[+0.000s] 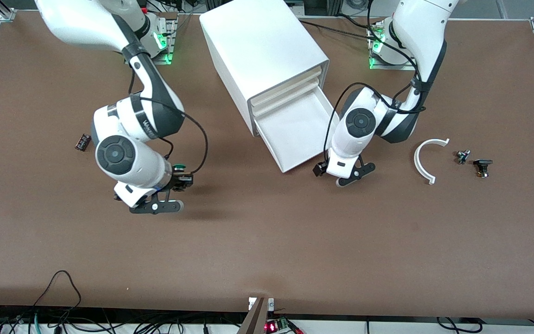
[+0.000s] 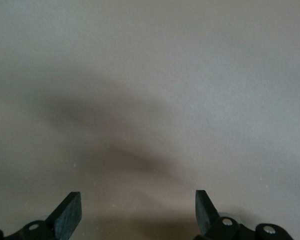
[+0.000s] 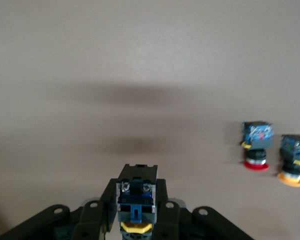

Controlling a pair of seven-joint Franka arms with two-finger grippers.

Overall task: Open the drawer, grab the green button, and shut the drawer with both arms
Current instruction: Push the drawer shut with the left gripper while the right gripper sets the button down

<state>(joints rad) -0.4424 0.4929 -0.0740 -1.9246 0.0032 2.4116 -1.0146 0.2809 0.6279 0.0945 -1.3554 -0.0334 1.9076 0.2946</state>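
The lowest drawer (image 1: 295,134) of the white cabinet (image 1: 262,51) is pulled out, and its tray shows nothing inside. My right gripper (image 1: 181,185) hangs over bare table toward the right arm's end, shut on the button (image 1: 180,167). The button's green cap, yellow ring and black-blue body (image 3: 136,192) sit between the fingers of the right gripper (image 3: 136,217). My left gripper (image 1: 355,174) is low over the table beside the drawer's front corner. It stands open with nothing between its fingers (image 2: 70,215), above bare table.
A white curved piece (image 1: 427,160) and two small buttons (image 1: 464,156) (image 1: 482,167) lie toward the left arm's end. The right wrist view shows a red-capped button (image 3: 255,145) and a yellow-capped one (image 3: 294,160). A small dark part (image 1: 83,141) lies at the right arm's end.
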